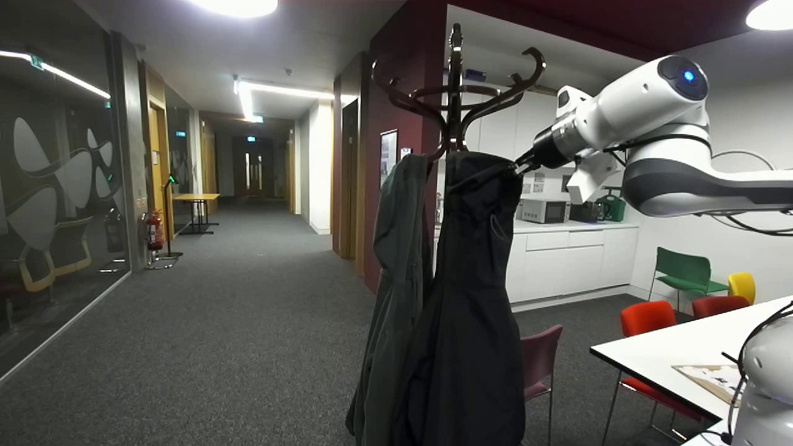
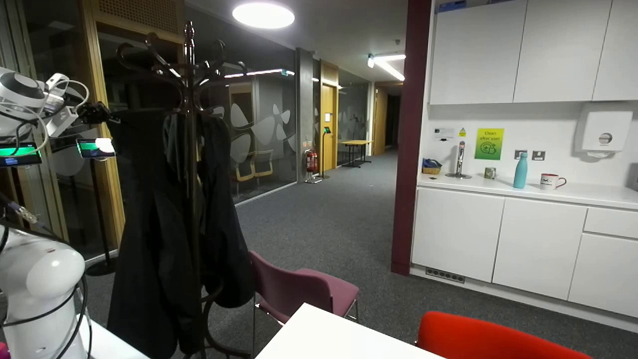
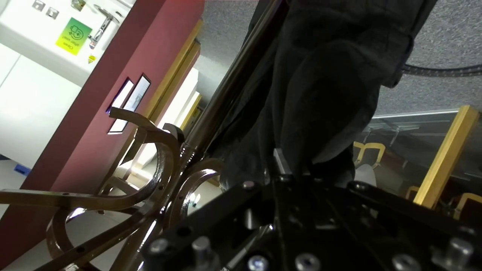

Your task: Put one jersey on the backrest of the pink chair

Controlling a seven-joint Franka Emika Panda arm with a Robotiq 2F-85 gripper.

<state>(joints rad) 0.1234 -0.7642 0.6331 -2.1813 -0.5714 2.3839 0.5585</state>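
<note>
Jersey [image 1: 474, 297], limp and matte of cloth, falls in long soft folds beside the coat stand [image 1: 455, 111], whose glossy dark-brown arms curl into hooks. Next to it hangs a greyer long coat [image 1: 399, 266] of similar drape. The pink chair [image 2: 294, 291], its curved backrest and flat seat a dull mauve on thin metal legs, stands on grainy grey carpet [image 1: 266, 334] near a corner of the tabletop [image 1: 657, 347], a flat white slab with a dark edge.

Black all over, the jersey is coat-length, bunched into a rounded hump at the top and widening toward the bottom; in an exterior view it hides part of the pink chair. It hangs past that corner of the tabletop, apart from it, its top well above the backrest.

Its long axis runs close to vertical, with the upper part near the stand's hooks and the lower end pointing down at the carpet. At the upper part, the jaws of the gripper [image 1: 519, 166] sit together on a pinch of black cloth, which draws out toward them in a taut ridge. Whether a hook also carries the garment is hard to make out, dark against dark.
</note>
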